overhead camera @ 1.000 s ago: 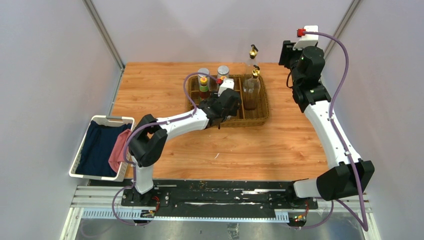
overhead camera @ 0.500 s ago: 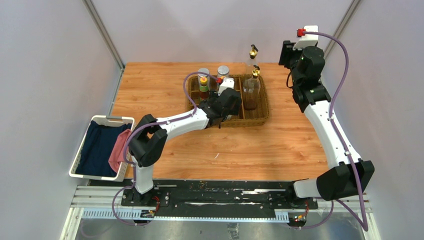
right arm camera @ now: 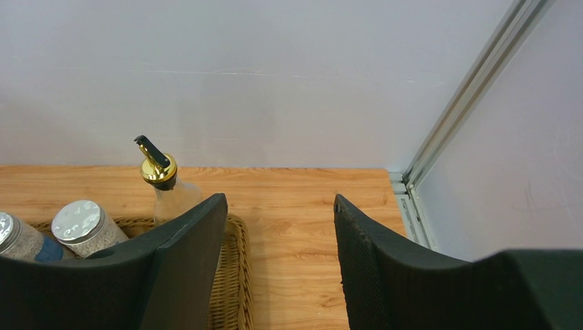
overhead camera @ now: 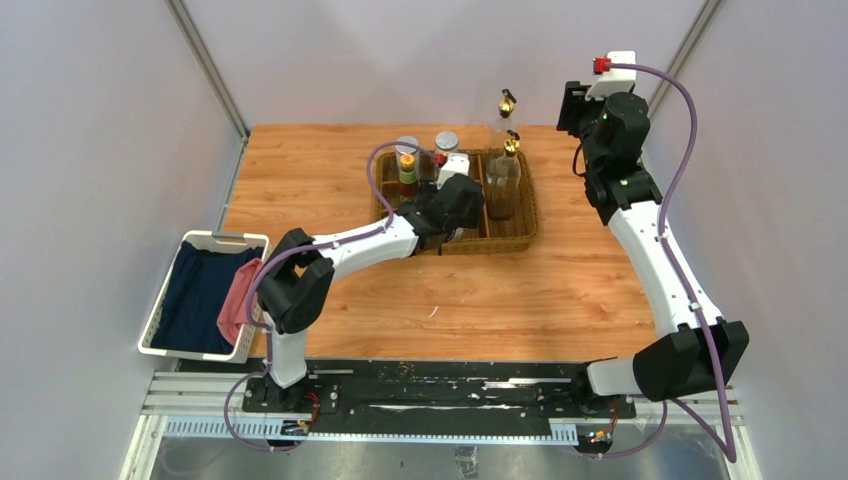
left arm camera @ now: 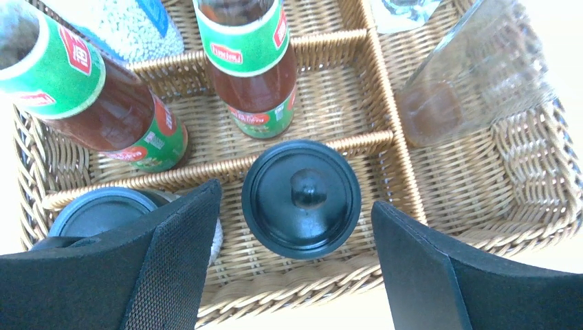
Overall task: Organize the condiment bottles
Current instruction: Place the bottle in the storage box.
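The brown wicker tray (overhead camera: 530, 225) stands at the table's back middle. My left gripper (overhead camera: 458, 205) hovers over its front part, open and empty. In the left wrist view a black-lidded jar (left arm camera: 301, 198) sits between the open jaws (left arm camera: 295, 203), untouched. A second black lid (left arm camera: 100, 210) is at its left. Two red/green sauce bottles (left arm camera: 251, 62) (left arm camera: 89, 96) stand behind them, and a cruet (left arm camera: 467, 75) fills the right compartment. Two silver-lidded shakers (overhead camera: 406, 148) (overhead camera: 446, 143) are at the tray's back. The other cruet (right arm camera: 161, 182) stands in the tray's back right. My right gripper (right arm camera: 280, 206) is open and empty, raised at the back right.
A white basket (overhead camera: 160, 300) with dark blue and pink cloth sits at the left edge. Walls and metal posts (right arm camera: 467, 103) close in the back corners. Bare wood (overhead camera: 480, 290) lies in front of the tray.
My left gripper has opened slightly more over the tray. The right arm has not moved.
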### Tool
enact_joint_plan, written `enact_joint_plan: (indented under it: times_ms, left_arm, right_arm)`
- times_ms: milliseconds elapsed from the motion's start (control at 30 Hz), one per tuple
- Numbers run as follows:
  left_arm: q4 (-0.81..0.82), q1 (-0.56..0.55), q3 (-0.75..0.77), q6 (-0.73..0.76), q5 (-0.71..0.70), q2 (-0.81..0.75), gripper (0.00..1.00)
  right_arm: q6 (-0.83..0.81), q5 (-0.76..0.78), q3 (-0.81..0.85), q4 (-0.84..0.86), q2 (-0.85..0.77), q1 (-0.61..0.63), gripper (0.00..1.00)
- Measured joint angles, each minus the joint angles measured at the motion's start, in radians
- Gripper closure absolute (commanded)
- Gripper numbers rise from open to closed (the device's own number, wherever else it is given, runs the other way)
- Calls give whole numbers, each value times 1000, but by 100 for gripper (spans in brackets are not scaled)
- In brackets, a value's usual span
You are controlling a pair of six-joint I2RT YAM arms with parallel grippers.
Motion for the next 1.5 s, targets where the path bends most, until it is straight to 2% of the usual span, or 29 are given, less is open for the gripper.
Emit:
enact_joint_plan:
  times_ms: [267, 500, 1500]
  left_arm:
    - [1, 0, 71, 34, -19, 0, 14]
    - [-3, 0, 73, 36, -23, -1, 14]
    - [54, 40, -46, -81, 28, -1, 14]
  right_arm:
    - [0, -10, 0, 0, 0, 0, 37]
    - [1, -11, 0, -1, 0, 0, 37]
    - [1, -19, 0, 0, 3, 0, 38]
